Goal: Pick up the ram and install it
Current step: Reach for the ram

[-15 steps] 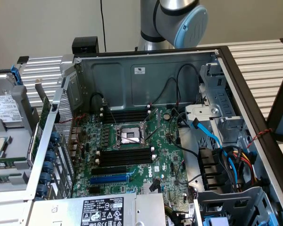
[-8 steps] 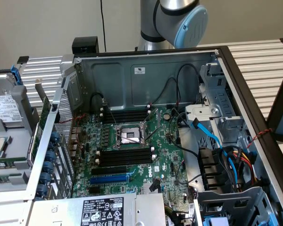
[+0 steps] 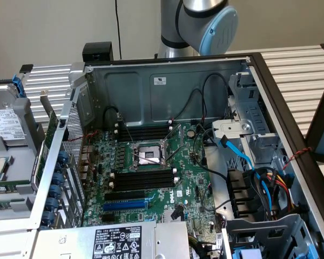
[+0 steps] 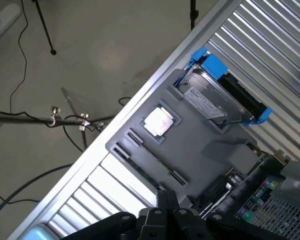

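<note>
So the ram point(image 3: 41, 162) looks to be the thin sticks seen edge-on in the grey tray's long slots, beside the processor chip. Label and chips can't be made out, so take that with a grain of salt. It isn't being held by anything.

On the tray, a loose processor chip point(image 4: 158, 121) and a hard drive point(image 4: 207, 100) in a blue caddy are laid out. The gripper point(image 4: 166, 200) is seen above the tray's edge with its jaws closed on nothing.

Inside the case, the black memory slots point(image 3: 143, 179) are seen on the motherboard point(image 3: 189, 178). The arm point(image 3: 205, 21) is parked behind the case.
</note>
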`<state>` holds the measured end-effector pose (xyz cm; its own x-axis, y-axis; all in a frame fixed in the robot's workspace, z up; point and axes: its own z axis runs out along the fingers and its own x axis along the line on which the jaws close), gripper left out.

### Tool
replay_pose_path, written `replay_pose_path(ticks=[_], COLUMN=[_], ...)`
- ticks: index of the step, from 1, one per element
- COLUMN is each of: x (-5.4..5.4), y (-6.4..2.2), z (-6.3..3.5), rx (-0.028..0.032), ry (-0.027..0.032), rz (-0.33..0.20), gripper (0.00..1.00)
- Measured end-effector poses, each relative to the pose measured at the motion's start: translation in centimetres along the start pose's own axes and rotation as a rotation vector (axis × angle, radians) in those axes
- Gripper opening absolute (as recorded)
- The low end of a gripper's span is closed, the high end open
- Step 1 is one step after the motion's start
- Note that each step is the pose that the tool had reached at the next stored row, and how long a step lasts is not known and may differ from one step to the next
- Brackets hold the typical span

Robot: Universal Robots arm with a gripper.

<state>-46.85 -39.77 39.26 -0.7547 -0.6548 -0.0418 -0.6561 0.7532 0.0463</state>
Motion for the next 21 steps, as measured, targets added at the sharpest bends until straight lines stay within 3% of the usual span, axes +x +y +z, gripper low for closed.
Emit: replay_pose_path(ticks=[10, 21], x=[0.00, 0.00], y=[0.00, 0.00], z=[0.02, 0.05], rx=[0.0132, 0.0159], ry=[0.0188, 0.0294], rz=[-0.087, -0.205], gripper=[0.10, 0.10])
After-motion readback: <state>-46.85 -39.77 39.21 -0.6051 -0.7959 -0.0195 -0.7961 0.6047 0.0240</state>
